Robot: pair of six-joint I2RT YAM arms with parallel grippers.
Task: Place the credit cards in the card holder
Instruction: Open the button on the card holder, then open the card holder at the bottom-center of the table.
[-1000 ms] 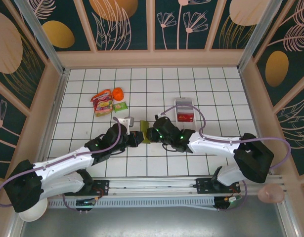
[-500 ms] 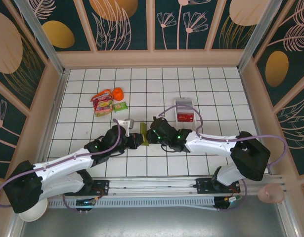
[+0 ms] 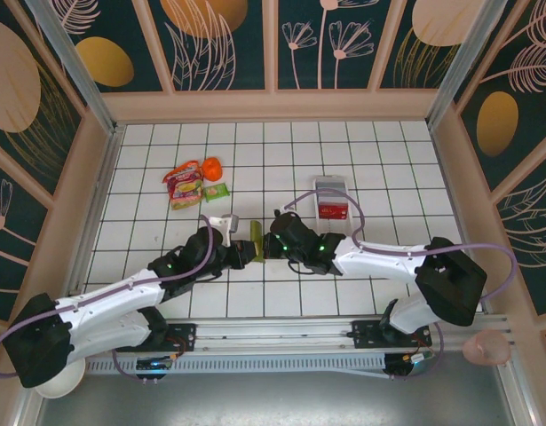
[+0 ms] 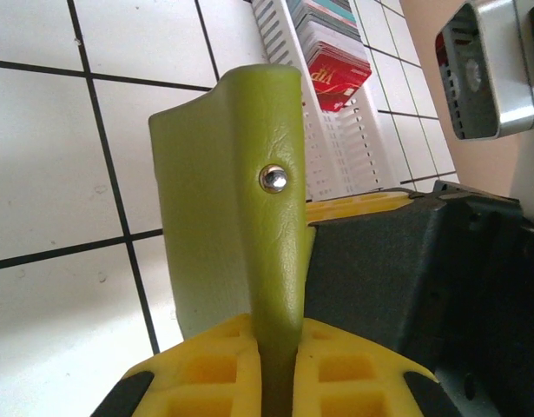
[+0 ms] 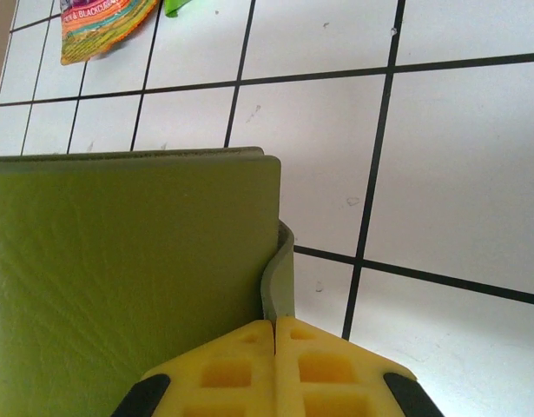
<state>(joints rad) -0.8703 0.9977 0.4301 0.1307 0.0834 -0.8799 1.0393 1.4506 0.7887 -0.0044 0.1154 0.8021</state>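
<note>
Now that my right gripper has pinched shut on the card holder, opposite my left gripper and its pinch, I can likely spread it open; credit cards lie at 2 o'clock.

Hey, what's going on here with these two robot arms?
Both arms hold the olive-green card holder between them near the middle of the table. The left gripper is clamped on the edge by the snap, the right gripper on a flap. The red credit cards sit in the white tray, not yet loaded.
</note>
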